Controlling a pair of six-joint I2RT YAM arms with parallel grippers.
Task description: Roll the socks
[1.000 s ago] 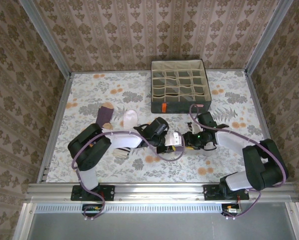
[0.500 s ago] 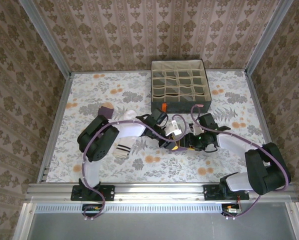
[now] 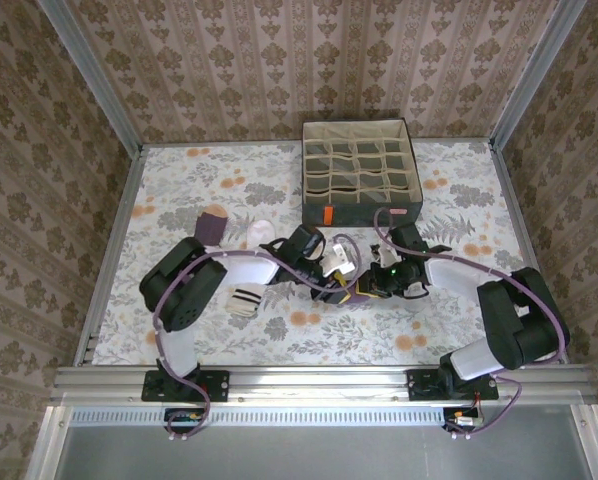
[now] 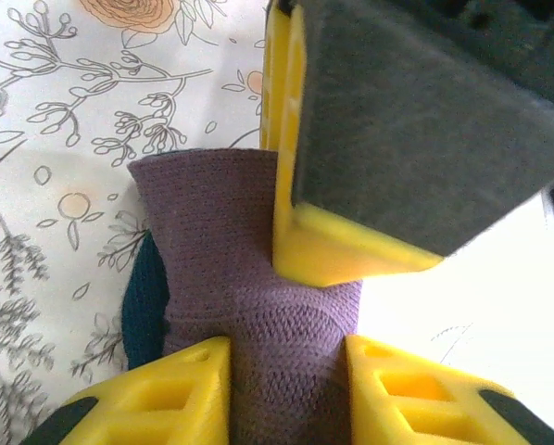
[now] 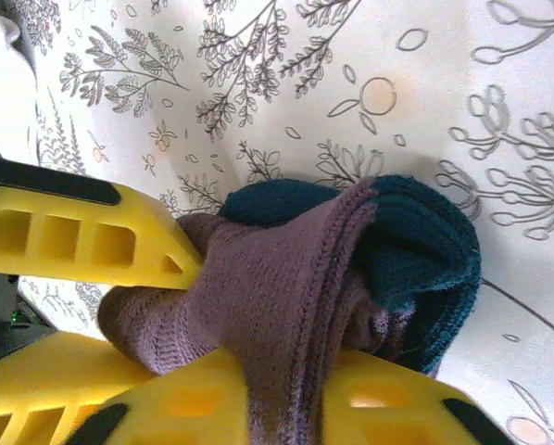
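top external view takes in the whole floral table [image 3: 179,180]. two arms reach inward until their grippers meet near the middle, and there are three socks. a dark purple sock [image 3: 212,226] lies on the left part of the cloth. a white sock [image 3: 260,232] lies just beside it. the left arm crosses over the white sock, so its striped cuff [image 3: 244,299] shows on the near side of the arm. the third sock sits where the grippers meet and is mostly hidden by them from up there.

left wrist view shows it plainly. the teal-heeled sock [image 4: 249,241] lies on the cloth, its purple knit running between the two yellow fingers [image 4: 180,385] of the left gripper [image 4: 288,357]. fabric fills the gap between them, but i cannot tell whether they squeeze it or only flank it. one dark-padded finger of the other gripper presses on the sock from the top of the frame.

right wrist view adds the right gripper [image 5: 282,394], its fingers nearly together and pinching a fold of the purple knit. the teal heel [image 5: 425,250] bulges out to one side.

one grey box [image 3: 361,172] stands at the back, well apart from all three socks. its grid cells show beige lining.
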